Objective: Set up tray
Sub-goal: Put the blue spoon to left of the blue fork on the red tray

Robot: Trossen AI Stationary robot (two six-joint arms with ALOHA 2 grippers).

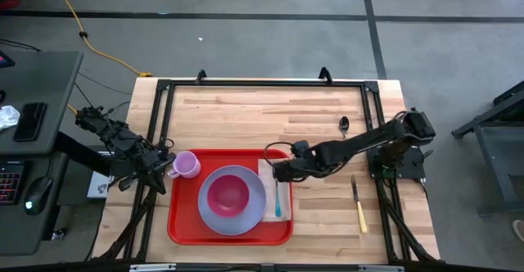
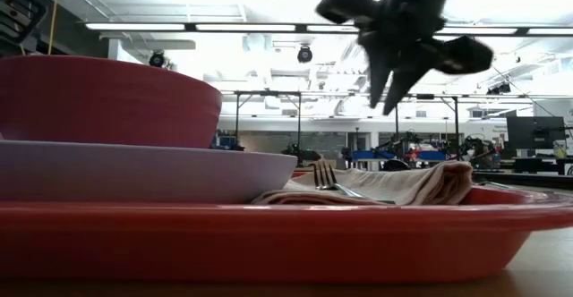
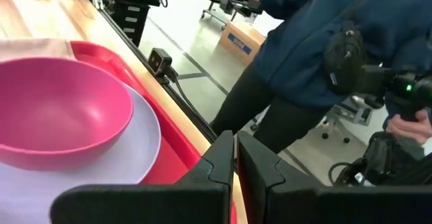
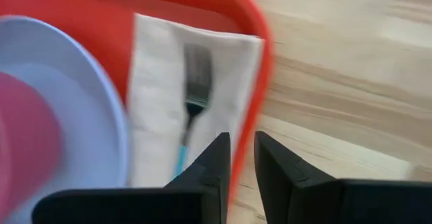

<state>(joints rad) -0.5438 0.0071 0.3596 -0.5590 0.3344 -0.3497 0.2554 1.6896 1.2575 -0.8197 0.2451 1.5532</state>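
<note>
The red tray (image 1: pixel 184 223) lies near the table's near edge. On it rests a lilac plate (image 1: pixel 255 215) with a pink bowl (image 1: pixel 228 194) in it. A light purple cup (image 1: pixel 187 165) stands at the tray's far left corner. A tan napkin (image 4: pixel 155 82) lies along its right side with a blue-handled fork (image 4: pixel 192 82) on top. My right gripper (image 1: pixel 274 174) hovers above the napkin's far end, fingers pointing down, a narrow gap between them, empty; it also shows in the low view (image 2: pixel 391 96). My left gripper (image 1: pixel 166 170) is shut, just left of the cup. My left gripper hovers to the cup's left, well above its height, fingers shut with nothing between them (image 3: pixel 235 156). It does not touch the cup.
A yellow-handled knife (image 1: pixel 360 210) lies on the wood right of the tray, and a spoon (image 1: pixel 344 124) lies farther back on the right. A black frame (image 1: pixel 262 82) runs along the table's edges. A person in dark clothes (image 3: pixel 317 55) stands beyond the near edge.
</note>
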